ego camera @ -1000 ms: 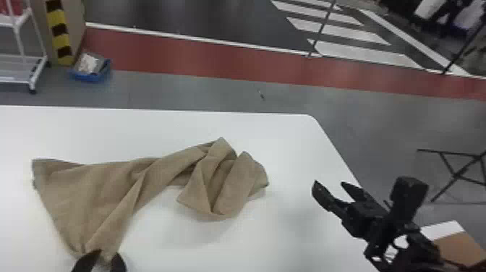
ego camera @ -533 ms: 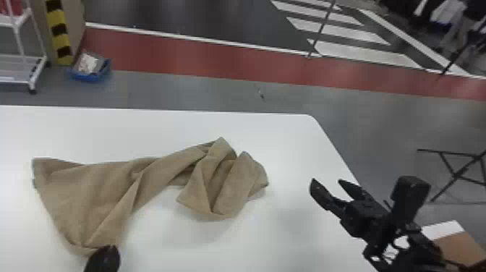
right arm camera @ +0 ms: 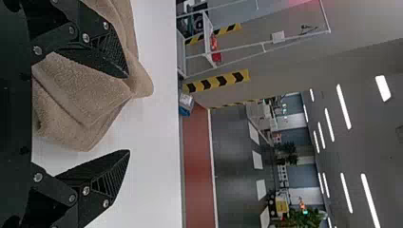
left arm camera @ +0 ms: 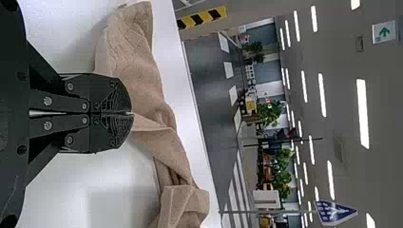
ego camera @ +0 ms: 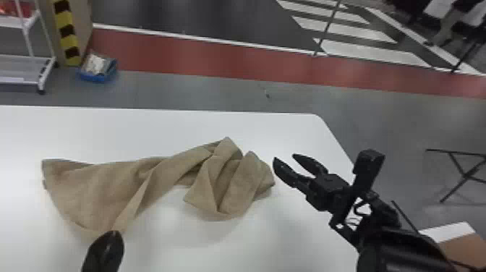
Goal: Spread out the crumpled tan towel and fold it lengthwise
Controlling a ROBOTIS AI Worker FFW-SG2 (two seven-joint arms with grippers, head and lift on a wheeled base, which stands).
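Finding the tan towel (ego camera: 94, 188) lying on the white table (ego camera: 267, 235), flatter toward our left, bunched toward our right, we log the left gripper (ego camera: 113, 235) at its near edge, fingers pressed together on a pinch of cloth. We record the right gripper (ego camera: 285, 159) near the bunched end, fingers spread. Beyond the table, a blue bin (ego camera: 94, 76) sits on the floor.

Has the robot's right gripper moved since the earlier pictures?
Yes. The right gripper has moved left, away from the table's right edge and closer to the towel.
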